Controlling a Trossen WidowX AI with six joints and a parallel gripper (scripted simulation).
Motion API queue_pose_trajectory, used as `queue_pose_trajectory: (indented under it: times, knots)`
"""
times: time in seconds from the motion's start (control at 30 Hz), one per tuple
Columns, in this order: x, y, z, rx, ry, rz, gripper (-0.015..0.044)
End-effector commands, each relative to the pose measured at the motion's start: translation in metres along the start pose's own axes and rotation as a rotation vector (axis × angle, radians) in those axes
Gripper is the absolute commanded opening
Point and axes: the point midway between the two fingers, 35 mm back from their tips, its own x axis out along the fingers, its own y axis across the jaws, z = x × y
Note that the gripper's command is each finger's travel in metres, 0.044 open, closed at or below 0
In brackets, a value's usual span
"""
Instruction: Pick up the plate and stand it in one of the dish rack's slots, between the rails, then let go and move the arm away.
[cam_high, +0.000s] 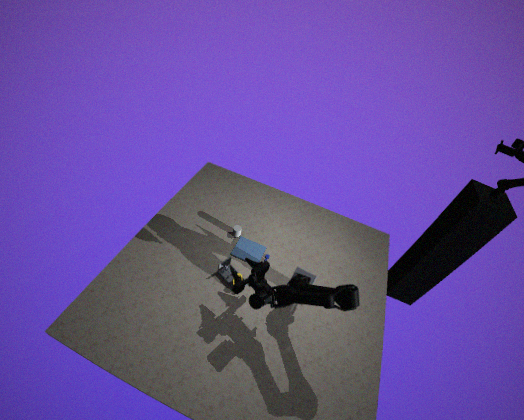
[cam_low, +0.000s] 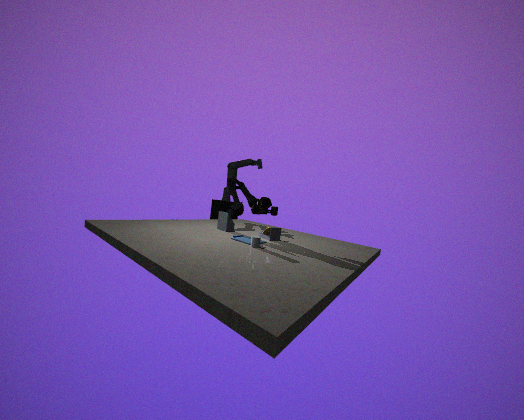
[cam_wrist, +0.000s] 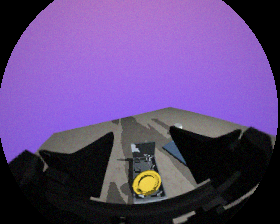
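Note:
The yellow plate (cam_high: 239, 275) (cam_low: 267, 230) (cam_wrist: 146, 183) is in the near part of the grey dish rack (cam_high: 225, 270) (cam_low: 275, 233) (cam_wrist: 145, 148). Its broad face shows in the wrist view, and it looks raised on edge with some lean. Which slot holds its lower edge, and how well it sits between the rails, cannot be made out. My gripper (cam_low: 274, 211) (cam_wrist: 141, 132) is open, with its fingers wide apart and nothing between them. It hangs above the rack, clear of the plate. In the top view the arm hides part of the plate and rack.
A flat blue panel (cam_high: 249, 249) (cam_wrist: 173, 149) lies beside the rack, with a white cup (cam_high: 237, 230) (cam_low: 255, 242) (cam_wrist: 178, 126) past it. A small blue item (cam_high: 267, 256) is at the panel's corner. A grey block (cam_low: 225, 221) stands near the arm's base.

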Motion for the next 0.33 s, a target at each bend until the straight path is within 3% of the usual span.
queue_pose_trajectory:
  times: [0.0, 0.3]
  knots:
    - [0.002, -0.003, 0.001, -0.052, 0.02, -0.019, 0.04]
    - [0.02, -0.02, -0.001, -0.303, 0.132, -0.153, 0.04]
